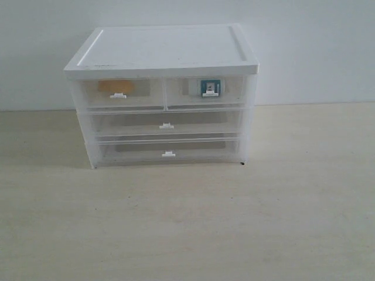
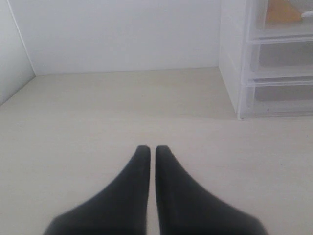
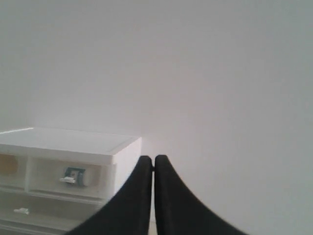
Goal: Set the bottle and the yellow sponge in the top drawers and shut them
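The white-topped chest stands at the back of the table. Both top drawers are pushed in. The yellow sponge shows through the left top drawer, and again in the left wrist view as the sponge. The bottle with its teal label lies inside the right top drawer; the right wrist view shows this bottle too. My left gripper is shut and empty, low over the table left of the chest. My right gripper is shut and empty, raised beside the chest. Neither gripper appears in the exterior view.
Two full-width drawers sit shut below the top pair. A white wall runs behind the chest, and a side wall stands at the table's left edge. Light wooden tabletop spreads in front.
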Available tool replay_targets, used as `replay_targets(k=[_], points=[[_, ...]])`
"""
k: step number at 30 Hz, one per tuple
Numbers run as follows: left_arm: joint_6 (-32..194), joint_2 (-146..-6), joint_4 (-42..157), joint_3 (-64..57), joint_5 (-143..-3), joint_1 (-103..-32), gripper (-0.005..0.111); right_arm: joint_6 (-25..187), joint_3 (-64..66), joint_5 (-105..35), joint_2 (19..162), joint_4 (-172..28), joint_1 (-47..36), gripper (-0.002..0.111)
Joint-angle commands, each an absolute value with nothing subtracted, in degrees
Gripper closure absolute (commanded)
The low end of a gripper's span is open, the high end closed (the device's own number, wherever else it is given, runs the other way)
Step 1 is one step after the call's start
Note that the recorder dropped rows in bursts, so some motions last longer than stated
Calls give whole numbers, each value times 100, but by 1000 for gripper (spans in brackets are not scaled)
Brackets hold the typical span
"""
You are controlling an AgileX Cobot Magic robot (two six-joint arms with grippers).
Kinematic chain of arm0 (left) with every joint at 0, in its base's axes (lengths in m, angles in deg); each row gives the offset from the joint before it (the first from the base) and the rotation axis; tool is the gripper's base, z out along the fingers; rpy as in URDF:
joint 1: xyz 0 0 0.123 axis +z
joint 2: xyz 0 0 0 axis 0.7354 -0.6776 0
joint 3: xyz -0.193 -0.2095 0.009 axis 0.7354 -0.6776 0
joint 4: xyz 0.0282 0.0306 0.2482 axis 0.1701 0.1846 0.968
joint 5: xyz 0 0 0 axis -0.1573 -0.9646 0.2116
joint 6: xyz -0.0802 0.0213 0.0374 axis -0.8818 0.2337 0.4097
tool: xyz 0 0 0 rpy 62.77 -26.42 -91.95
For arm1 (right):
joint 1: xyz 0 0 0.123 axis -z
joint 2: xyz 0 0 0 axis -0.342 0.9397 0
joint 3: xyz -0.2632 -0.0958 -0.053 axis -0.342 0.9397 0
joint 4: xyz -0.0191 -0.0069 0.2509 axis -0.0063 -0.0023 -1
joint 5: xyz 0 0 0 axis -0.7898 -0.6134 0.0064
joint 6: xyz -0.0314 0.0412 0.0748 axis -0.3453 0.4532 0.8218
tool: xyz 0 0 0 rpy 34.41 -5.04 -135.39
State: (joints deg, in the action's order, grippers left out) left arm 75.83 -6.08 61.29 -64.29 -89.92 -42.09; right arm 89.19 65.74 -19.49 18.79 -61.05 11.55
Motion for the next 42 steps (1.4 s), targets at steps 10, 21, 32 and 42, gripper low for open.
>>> replay_targets(k=[10,21,32,42], points=[[7602,-597,6114,-6450,-8986,-4186,103,8655,6611,-3643,1850,-6269,2059,108],[7602,-597,6114,-6450,-8986,-4186,103,7888,6611,-4718,1850,-6701,1735,108],[7602,-597,6114,-6450,-8986,-4186,103,8042,6611,-5205,1850,-6716,1535,108],[7602,-597,6114,-6450,-8986,-4186,103,8286,6611,-5330,1850,-6769,1535,108]])
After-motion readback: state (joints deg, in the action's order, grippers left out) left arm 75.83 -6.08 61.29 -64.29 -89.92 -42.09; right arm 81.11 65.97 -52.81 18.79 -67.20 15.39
